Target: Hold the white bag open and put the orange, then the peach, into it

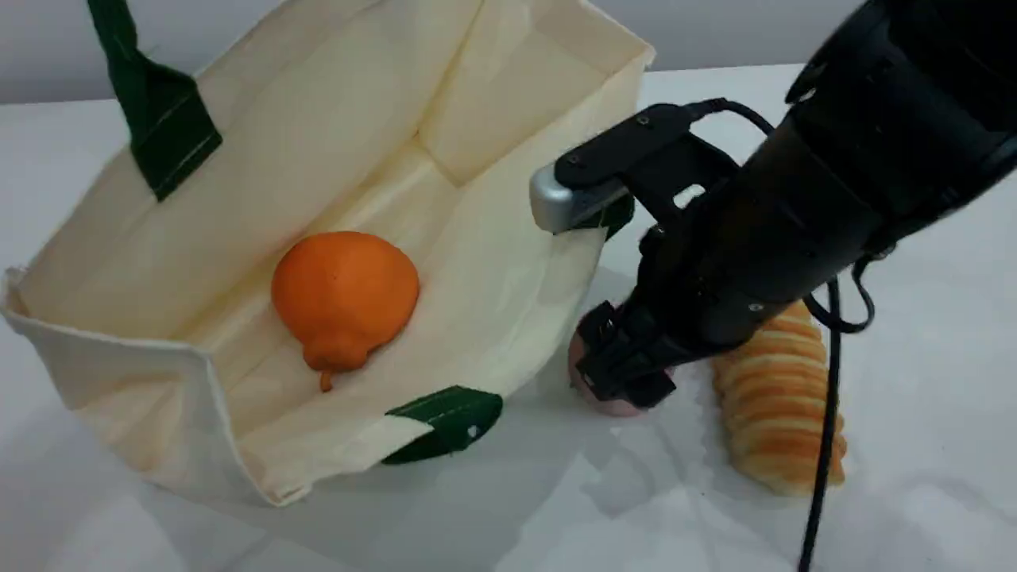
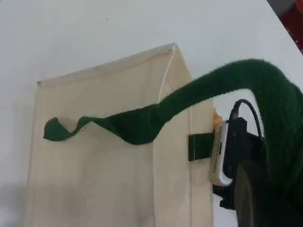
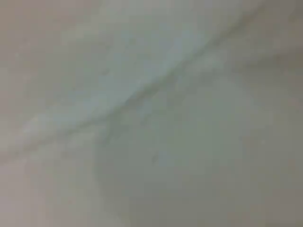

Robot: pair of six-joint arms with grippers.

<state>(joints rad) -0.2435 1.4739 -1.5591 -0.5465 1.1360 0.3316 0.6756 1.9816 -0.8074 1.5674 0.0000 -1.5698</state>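
Note:
The white bag (image 1: 508, 262) lies on its side on the table with its mouth open toward me. Inside it rests the orange (image 1: 343, 294). One dark green handle (image 1: 102, 20) rises taut out of the scene view's top edge. In the left wrist view that handle (image 2: 199, 94) loops up over the bag (image 2: 94, 179) toward my left gripper, which is shut on it but itself out of sight. My right gripper (image 1: 624, 381) is down on the table just right of the bag, open, its black fingers on either side of the pale pink peach (image 1: 620, 408). The right wrist view is a pale blur.
A ridged orange-tan bread loaf (image 1: 783, 413) lies on the white table right beside the right gripper. The right arm's black cable (image 1: 822, 445) hangs across the loaf. The bag's lower green tab (image 1: 449, 421) lies on the table in front.

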